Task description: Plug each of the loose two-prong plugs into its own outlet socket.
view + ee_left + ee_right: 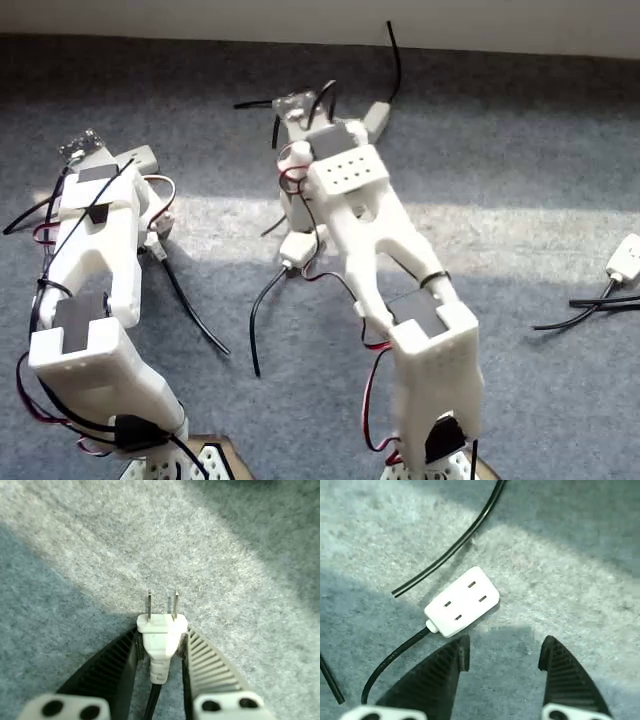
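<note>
Left of the high view, the left gripper (161,640) pinches a white two-prong plug (162,626), prongs free; near centre, the right gripper (506,644) is partly open, holding nothing, just beside a white outlet socket (462,601)

White two-outlet socket block (462,601) on grey tabletop (570,575) just beyond the right hand's (506,646) spread fingers (445,672), black cable (455,542) nearby.

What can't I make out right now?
- Left wrist view: cord of the held plug leaves the lower edge.
- Right wrist view: cable of the socket vanishes behind the right gripper's base.
- High view: white piece at the right edge, cut off, too small to call plug or socket.
</note>
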Controlling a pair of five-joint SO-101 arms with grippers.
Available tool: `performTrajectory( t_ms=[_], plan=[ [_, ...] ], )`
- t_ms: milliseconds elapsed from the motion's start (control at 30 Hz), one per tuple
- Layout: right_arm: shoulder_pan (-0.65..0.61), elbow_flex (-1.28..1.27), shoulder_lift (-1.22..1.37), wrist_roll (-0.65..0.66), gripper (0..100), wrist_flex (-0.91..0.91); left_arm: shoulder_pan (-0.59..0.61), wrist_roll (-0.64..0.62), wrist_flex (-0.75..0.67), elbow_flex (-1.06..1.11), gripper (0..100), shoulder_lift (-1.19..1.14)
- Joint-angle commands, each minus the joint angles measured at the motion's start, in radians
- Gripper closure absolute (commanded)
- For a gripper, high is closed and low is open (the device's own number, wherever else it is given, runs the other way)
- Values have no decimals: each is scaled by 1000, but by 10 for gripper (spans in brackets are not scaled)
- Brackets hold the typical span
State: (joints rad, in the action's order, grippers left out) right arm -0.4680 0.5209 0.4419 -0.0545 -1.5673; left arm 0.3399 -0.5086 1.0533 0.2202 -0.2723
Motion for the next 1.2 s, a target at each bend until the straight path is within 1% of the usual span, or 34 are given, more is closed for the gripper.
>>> performTrajectory(
  t_ms=[0,67,100,133,200,267,400,433,500,567,667,733,800,867,900,1000,1067,1167],
  plan=[
    [77,176,-111,-9,767,-82,-48,9,-3,-127,995,82],
    [134,262,-127,-9,767,-127,-87,14,54,-189,995,119],
    [173,298,-128,-9,767,-142,-117,35,77,-223,995,142],
    [214,332,-128,-9,767,-153,-163,97,94,-259,995,170],
    [298,378,-128,-9,767,-156,-259,281,127,-321,995,228],
    [387,412,-128,-9,767,-156,-338,436,150,-363,995,292],
    [522,461,-128,-12,767,-150,-432,647,152,-383,995,390],
    [538,463,-128,-40,767,-150,-452,704,153,-383,995,403],
    [542,456,-124,-141,767,-143,-483,818,158,-366,995,407],
    [544,433,-111,-218,767,-119,-498,887,157,-321,995,417],
    [544,426,-87,-267,767,-117,-506,847,152,-260,995,417],
    [542,426,-76,-273,767,-113,-524,779,150,-216,995,418],
    [542,426,-79,-278,767,-96,-564,694,104,-166,995,421],
    [541,427,-88,-298,767,-94,-642,606,21,-88,995,447],
    [544,427,-91,-328,767,-94,-684,586,-28,-42,995,470],
    [561,427,-96,-359,767,-96,-791,580,-199,128,995,573],
    [568,427,-97,-359,767,-94,-823,537,-327,252,995,667],
    [568,427,-97,-356,767,-94,-811,433,-459,415,995,820]
  ],
)
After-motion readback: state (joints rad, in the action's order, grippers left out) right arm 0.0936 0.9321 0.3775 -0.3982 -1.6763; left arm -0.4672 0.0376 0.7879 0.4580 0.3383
